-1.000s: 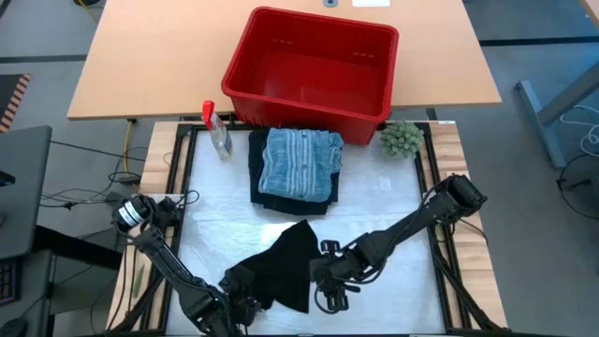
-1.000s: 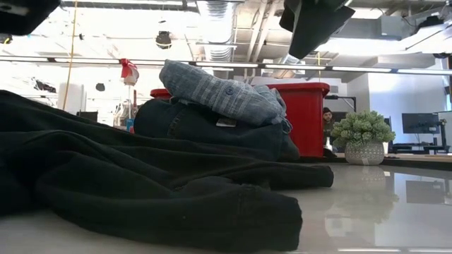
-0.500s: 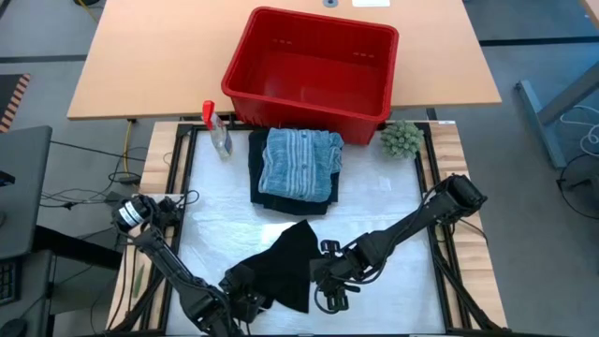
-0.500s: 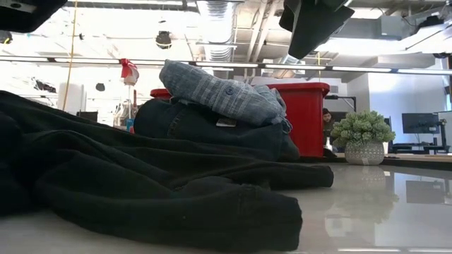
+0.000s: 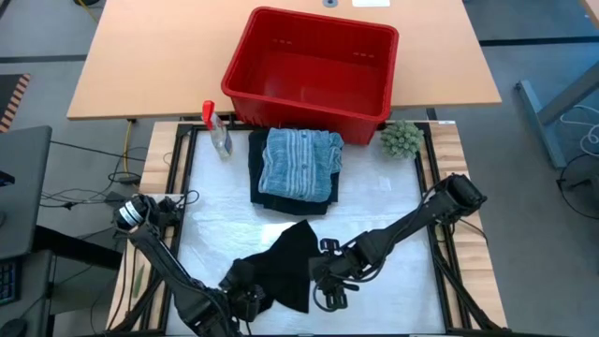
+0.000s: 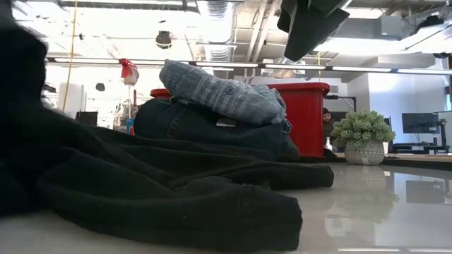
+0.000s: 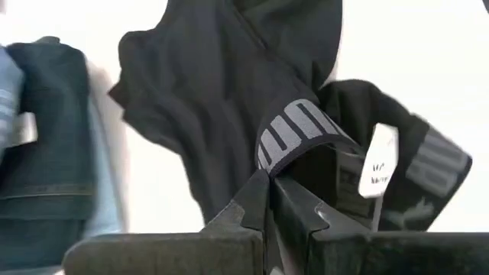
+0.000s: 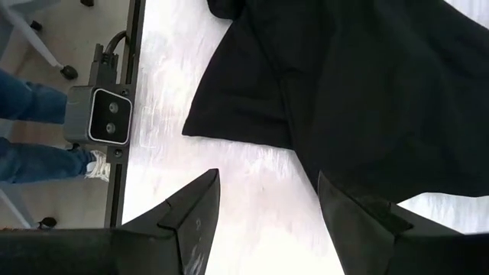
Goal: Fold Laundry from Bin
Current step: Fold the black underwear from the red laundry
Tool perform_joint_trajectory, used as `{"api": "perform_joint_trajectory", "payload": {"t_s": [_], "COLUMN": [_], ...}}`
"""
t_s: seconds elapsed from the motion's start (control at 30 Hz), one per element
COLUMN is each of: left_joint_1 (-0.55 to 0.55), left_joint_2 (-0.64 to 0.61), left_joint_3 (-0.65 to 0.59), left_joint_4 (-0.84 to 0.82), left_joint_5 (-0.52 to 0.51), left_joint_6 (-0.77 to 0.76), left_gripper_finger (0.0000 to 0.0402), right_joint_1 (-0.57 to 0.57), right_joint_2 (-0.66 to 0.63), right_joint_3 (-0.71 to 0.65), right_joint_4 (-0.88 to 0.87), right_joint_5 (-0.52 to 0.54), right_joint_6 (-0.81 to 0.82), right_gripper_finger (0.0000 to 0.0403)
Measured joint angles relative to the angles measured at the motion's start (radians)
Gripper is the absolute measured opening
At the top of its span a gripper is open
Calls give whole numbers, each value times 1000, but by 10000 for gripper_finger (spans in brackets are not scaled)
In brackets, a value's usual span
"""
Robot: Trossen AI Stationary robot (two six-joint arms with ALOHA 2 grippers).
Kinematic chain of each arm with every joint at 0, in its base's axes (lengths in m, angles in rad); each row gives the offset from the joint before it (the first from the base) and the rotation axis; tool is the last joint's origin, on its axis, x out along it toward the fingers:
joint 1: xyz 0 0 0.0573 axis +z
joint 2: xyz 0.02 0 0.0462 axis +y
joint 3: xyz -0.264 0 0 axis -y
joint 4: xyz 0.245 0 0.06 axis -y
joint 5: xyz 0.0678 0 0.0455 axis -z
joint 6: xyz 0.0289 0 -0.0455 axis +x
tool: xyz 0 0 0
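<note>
Left end effector [image 7: 269,200] is fully closed, pinching the grey-lettered elastic waistband of the crumpled black cloth garment [image 5: 285,262] at the near edge of the bench. Right end effector [image 8: 267,200] hovers with its fingers partly open over the same garment's other side, holding nothing.

Rest of the laundry: a folded faded grey-blue striped garment [image 5: 299,161] sits on a folded dark navy one [image 5: 265,192], stacked mid-bench just in front of the bright red rectangular plastic bin [image 5: 312,71]. The bin looks empty from above.

Risks from here, as I judge them:
- The pinch is on the waistband edge only. If the left arm lifts fast, the elastic could slip out.
- The garment is bunched and partly doubled over itself. A one-sided pull may drag the whole heap rather than spread it.
- The white care tag [image 7: 378,162] lies right beside the grip. A snag there would twist the cloth.
- If the right end effector comes down too deep it could take several layers, or none if it only skims the top.
- Dragging the garment toward the stack could upset the folded pile.

Surface: glossy white sheet [image 5: 225,206] laid on a light wooden bench [image 5: 150,159], likely low friction, so cloth will slide. A small clear spray bottle with a red top [image 5: 217,131] and a small potted green plant [image 5: 401,139] stand at the far corners, beside the bin.

Room: open lab with ceiling ducts and strip lights, and monitors beyond. A person's legs in jeans [image 8: 34,130] show beside the bench.
</note>
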Motion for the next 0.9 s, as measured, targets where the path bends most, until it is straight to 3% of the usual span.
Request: {"api": "perform_joint_trajectory", "payload": {"t_s": [0.2, 0.4, 0.7, 0.9], "left_joint_1": [-6, -44, -75, -74], "left_joint_2": [0, -2, 1, 1], "left_joint_3": [102, 127, 14, -56], "left_joint_4": [-164, -169, 95, 185], "left_joint_5": [15, 91, 148, 149], "left_joint_6": [13, -11, 69, 70], "left_gripper_finger": [0, 0, 0, 0], "right_joint_1": [-12, -10, -9, -11], "right_joint_2": [0, 0, 0, 0], "right_joint_3": [0, 0, 0, 0], "right_joint_4": [1, 16, 49, 106], "right_joint_5": [0, 0, 0, -1], "right_joint_6": [-6, -6, -6, -21], "right_gripper_finger": [248, 248, 248, 248]}}
